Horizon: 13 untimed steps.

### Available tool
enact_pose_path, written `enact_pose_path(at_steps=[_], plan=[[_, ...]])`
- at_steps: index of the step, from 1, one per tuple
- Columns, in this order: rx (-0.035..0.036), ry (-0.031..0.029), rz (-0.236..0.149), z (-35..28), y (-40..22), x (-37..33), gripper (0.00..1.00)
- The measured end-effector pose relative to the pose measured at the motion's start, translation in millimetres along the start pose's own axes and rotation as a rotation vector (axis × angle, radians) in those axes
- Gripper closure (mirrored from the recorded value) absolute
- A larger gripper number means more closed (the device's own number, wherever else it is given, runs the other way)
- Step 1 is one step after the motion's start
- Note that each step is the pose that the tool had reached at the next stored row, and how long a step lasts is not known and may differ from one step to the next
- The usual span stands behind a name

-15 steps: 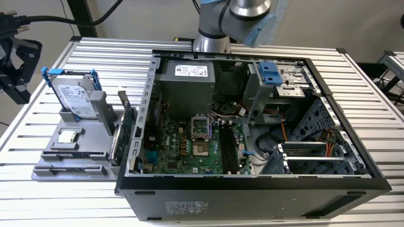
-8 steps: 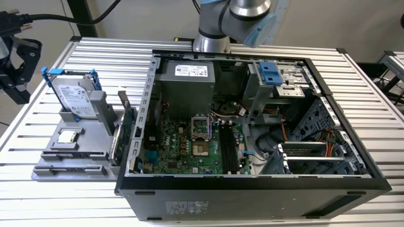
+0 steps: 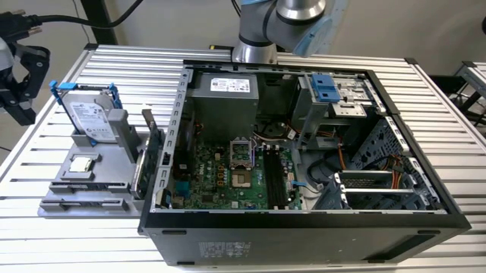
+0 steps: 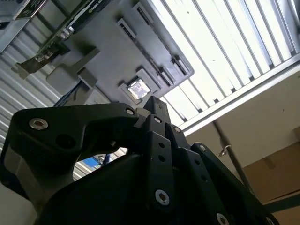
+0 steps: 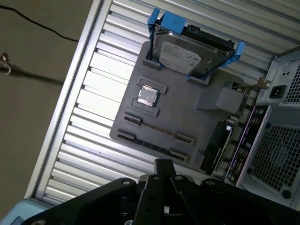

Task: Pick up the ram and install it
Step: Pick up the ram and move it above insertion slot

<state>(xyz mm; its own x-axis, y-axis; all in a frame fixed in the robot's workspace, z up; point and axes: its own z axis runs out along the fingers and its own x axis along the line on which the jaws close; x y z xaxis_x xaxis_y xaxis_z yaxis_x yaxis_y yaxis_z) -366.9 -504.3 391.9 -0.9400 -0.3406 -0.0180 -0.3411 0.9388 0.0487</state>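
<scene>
The ram (image 5: pixel 152 146) looks like a thin dark stick set on edge between two end holders on the grey parts tray (image 5: pixel 187 117); it is small and hard to make out. My gripper (image 5: pixel 164 165) hangs above the table's edge beside that tray, apart from it, fingers closed together on nothing. In the second wrist view the black gripper (image 4: pixel 153 104) points toward the tray (image 4: pixel 112 51). In the exterior view the gripper (image 3: pixel 23 111) is at the far left, off the table's side. Black memory slots (image 3: pixel 277 179) run along the motherboard in the open computer case (image 3: pixel 304 219).
A silver hard drive (image 5: pixel 180 55) in a blue bracket stands on the tray's far end, with a square processor chip (image 5: pixel 147 95) near the middle. A card with a metal bracket (image 3: pixel 148 151) stands between tray and case. The slatted metal table (image 3: pixel 45 239) ends beside the tray.
</scene>
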Motion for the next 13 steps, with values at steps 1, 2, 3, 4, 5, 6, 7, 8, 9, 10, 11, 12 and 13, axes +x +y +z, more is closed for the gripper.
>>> enact_pose_path(at_steps=[1,2,3,4,5,6,7,8,9,10,11,12,13], plan=[[-0.0001,0.0002,-0.006,0.0,0.0,0.0,1.0],[-0.0002,0.0007,-0.013,0.0,0.0,0.0,1.0],[-0.0004,0.0011,-0.021,0.0,0.0,0.0,1.0],[-0.0006,0.0015,-0.03,0.0,0.0,0.0,1.0],[-0.0007,0.002,-0.04,0.0,0.0,0.0,1.0],[-0.001,0.0025,-0.052,0.0,0.0,0.0,1.0],[-0.0012,0.0031,-0.065,0.0,0.0,0.0,1.0],[-0.0014,0.0037,-0.077,0.0,0.0,0.0,1.0],[-0.0016,0.0043,-0.088,0.0,0.0,0.0,1.0],[-0.0018,0.0048,-0.098,0.0,0.0,0.0,1.0],[-0.0019,0.0052,-0.106,0.0,0.0,0.0,1.0],[-0.002,0.0056,-0.114,-0.1,0.0,0.0,1.0],[-0.0022,0.0059,-0.121,-0.1,0.0,0.0,1.0]])
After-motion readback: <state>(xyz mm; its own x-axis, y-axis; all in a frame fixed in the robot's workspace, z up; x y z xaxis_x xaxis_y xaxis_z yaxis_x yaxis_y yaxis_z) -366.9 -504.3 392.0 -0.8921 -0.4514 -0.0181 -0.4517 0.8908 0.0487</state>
